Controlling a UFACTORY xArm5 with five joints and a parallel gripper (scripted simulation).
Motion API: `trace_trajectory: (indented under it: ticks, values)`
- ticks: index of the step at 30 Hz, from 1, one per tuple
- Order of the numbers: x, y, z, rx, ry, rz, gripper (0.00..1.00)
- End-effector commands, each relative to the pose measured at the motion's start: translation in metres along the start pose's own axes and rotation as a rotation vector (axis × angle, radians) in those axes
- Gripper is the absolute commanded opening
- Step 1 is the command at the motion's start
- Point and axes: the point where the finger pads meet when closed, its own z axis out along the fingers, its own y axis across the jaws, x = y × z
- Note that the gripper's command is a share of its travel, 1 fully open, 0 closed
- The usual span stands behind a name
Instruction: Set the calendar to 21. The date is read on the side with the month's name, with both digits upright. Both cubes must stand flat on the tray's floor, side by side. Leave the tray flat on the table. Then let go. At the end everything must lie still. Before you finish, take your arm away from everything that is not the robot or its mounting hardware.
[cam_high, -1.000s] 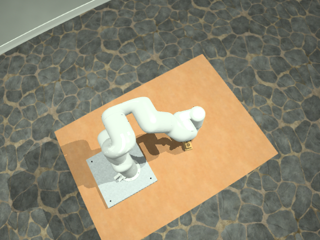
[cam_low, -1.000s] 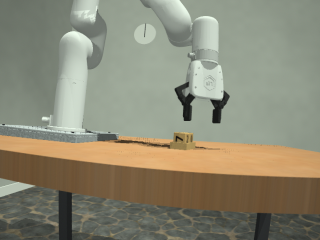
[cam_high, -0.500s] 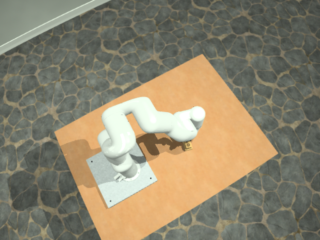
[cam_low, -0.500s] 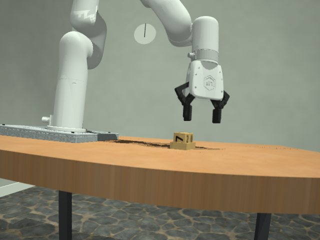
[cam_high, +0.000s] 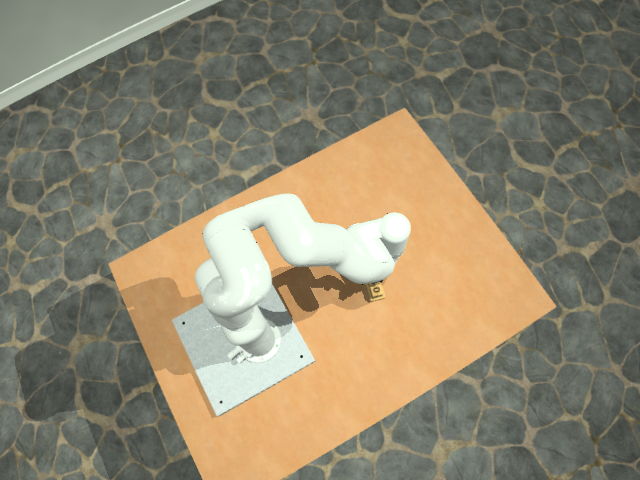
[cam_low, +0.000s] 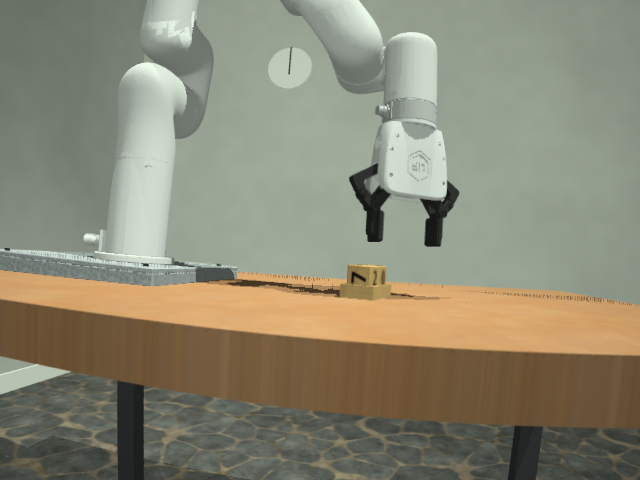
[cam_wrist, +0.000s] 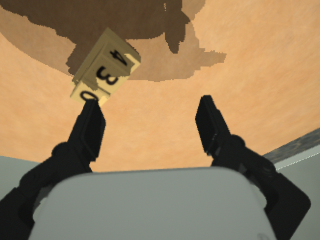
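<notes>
arm (cam_high: 315, 245) (cam_low: 410, 67): glossy white | tabletop (cam_high: 439, 289) (cam_low: 310, 320) (cam_wrist: 260, 85) edge — wood-grained | floor (cam_high: 516, 77) (cam_low: 310, 439) — stone-like

Lighting: bright, even on the desk (cam_high: 423, 320) (cam_low: 310, 320) (cam_wrist: 150, 125). Shadows: dark, hard-edged, jagged, beneath the arm (cam_high: 315, 245) (cam_low: 139, 206). Glare: white highlights on its casing. Focus: sharp throughout; wrist view slightly coarse. Wall (cam_low: 516, 155): dim, grey.

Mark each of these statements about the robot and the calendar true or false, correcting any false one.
1. The gripper is open. True.
2. The cubes are lying beside the tray. False: they sit in it.
3. The tray rests on the table. True.
4. The fingertips touch the table. False: they hang above it.
5. A round clock-like disc is on the wall. True.
</notes>
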Motion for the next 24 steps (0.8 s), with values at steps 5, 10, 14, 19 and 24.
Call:
trace_trajectory:
  ticks: [5,10,14,19,24]
  values:
    - [-0.004,-0.002,-0.001,-0.003,-0.002,0.0,1.0]
    - [-0.012,-0.01,-0.001,-0.002,-0.002,0.0,1.0]
    - [-0.013,-0.011,-0.001,-0.002,-0.002,0.0,1.0]
    - [-0.021,-0.02,-0.002,-0.002,-0.003,0.0,1.0]
    - [-0.024,-0.023,-0.002,-0.002,-0.003,0.0,1.0]
